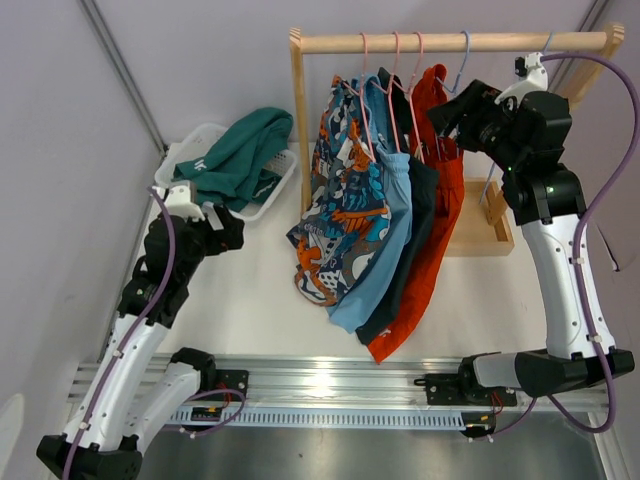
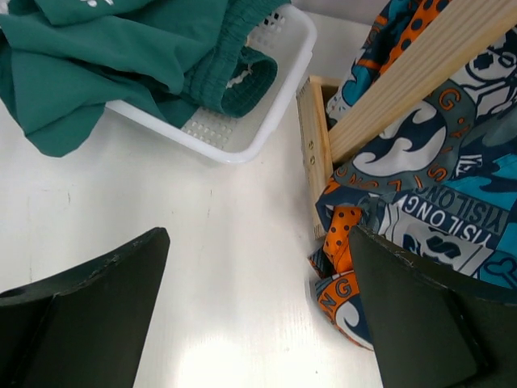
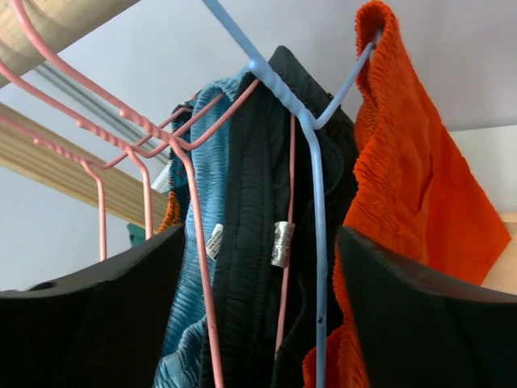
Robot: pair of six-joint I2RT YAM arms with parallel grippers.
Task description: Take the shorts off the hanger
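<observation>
Four pairs of shorts hang on wire hangers from the wooden rod: cartoon print, light blue, near-black navy and orange-red. The dark teal-green shorts lie in a white basket at the left. My right gripper is open, up by the rod beside the orange-red shorts. In the right wrist view its jaws stand on either side of the navy shorts and a blue hanger, touching neither. My left gripper is open and empty above the table.
The rack's wooden post and base stand right of my left gripper, with the cartoon print hem on the table. Pink hangers hold the left pairs. An empty blue hanger hangs near the rod's right end.
</observation>
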